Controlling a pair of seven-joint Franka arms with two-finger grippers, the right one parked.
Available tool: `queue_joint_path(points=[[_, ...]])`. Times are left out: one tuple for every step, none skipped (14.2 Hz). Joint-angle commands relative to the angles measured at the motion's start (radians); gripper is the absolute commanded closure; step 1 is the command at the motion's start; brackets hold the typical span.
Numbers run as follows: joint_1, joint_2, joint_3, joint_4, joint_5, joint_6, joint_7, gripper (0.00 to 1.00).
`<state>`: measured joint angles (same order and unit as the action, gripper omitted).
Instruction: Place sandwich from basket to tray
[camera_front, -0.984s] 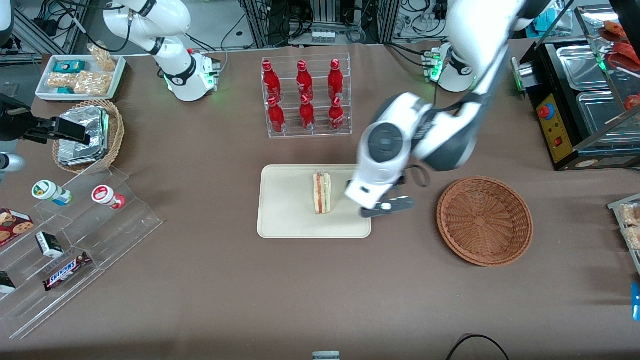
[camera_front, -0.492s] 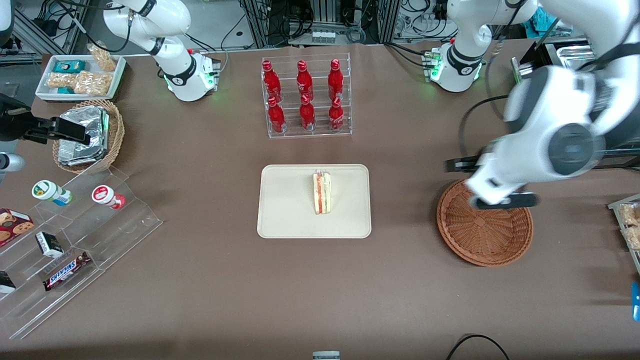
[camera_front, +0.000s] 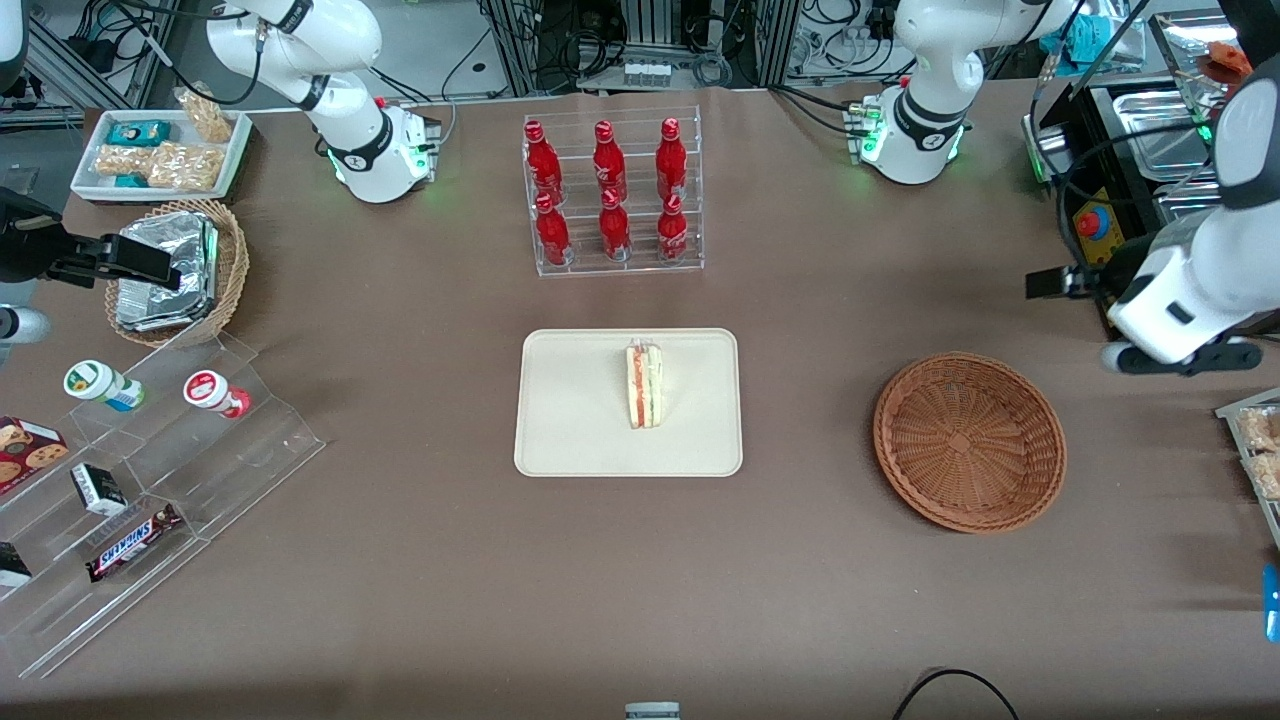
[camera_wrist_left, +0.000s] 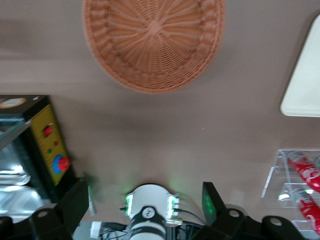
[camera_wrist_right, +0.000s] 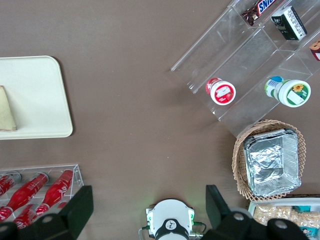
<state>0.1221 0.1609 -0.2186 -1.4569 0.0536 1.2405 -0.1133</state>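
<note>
Gripper (camera_front: 1180, 358) hangs above the table's edge at the working arm's end, in front of the black control box (camera_front: 1110, 255) with the red button. It sits off to the side of the basket (camera_front: 968, 440) and a little farther from the front camera than it. From the wrist camera its two fingers (camera_wrist_left: 75, 202) stand wide apart with nothing between them.

That reddish-brown wicker basket rests on the brown table (camera_front: 400, 580) with only its bare woven bottom showing. It is well apart from the tray (camera_front: 570, 420), toward the working arm's end.

On the tray, about midway between its two short edges, is the sandwich (camera_front: 644, 386). It stands on edge with the orange-red and green layers facing up, and it runs from near the tray's long edge farthest from the front camera down toward the middle. Nothing touches it.

Farther from the front camera than the tray stands a clear rack of red bottles (camera_front: 612, 195), in two rows of three.

Toward the parked arm's end of the table are several things:
- a smaller tan basket with foil packs (camera_front: 180, 270)
- a white bin of snacks (camera_front: 160, 150), near the corner
- a clear stepped shelf (camera_front: 210, 470) with small tubs and a candy bar, nearer the front camera than the other two
</note>
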Motion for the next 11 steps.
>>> queue_joint_path(points=[[-0.01,-0.09,-0.016,-0.036,0.031,-0.041,-0.017,0.0],[-0.01,-0.124,-0.018,-0.068,0.026,-0.039,-0.019,0.0],[-0.01,-0.151,-0.018,-0.089,0.023,-0.032,-0.023,0.0],[-0.01,-0.167,-0.018,-0.095,0.022,-0.032,-0.048,0.0],[-0.01,-0.17,-0.018,-0.092,0.022,-0.03,-0.096,0.0],[-0.01,-0.17,-0.019,-0.088,0.019,-0.03,-0.126,0.0],[-0.01,-0.17,-0.019,-0.086,0.008,-0.03,-0.137,0.0],[-0.01,-0.172,-0.018,-0.082,0.003,-0.03,-0.138,0.0],[-0.01,-0.17,-0.018,-0.074,0.002,-0.032,-0.138,0.0],[-0.009,-0.163,-0.016,-0.051,-0.007,-0.036,-0.143,0.0],[-0.009,-0.152,-0.016,-0.021,-0.032,-0.038,-0.173,0.0]])
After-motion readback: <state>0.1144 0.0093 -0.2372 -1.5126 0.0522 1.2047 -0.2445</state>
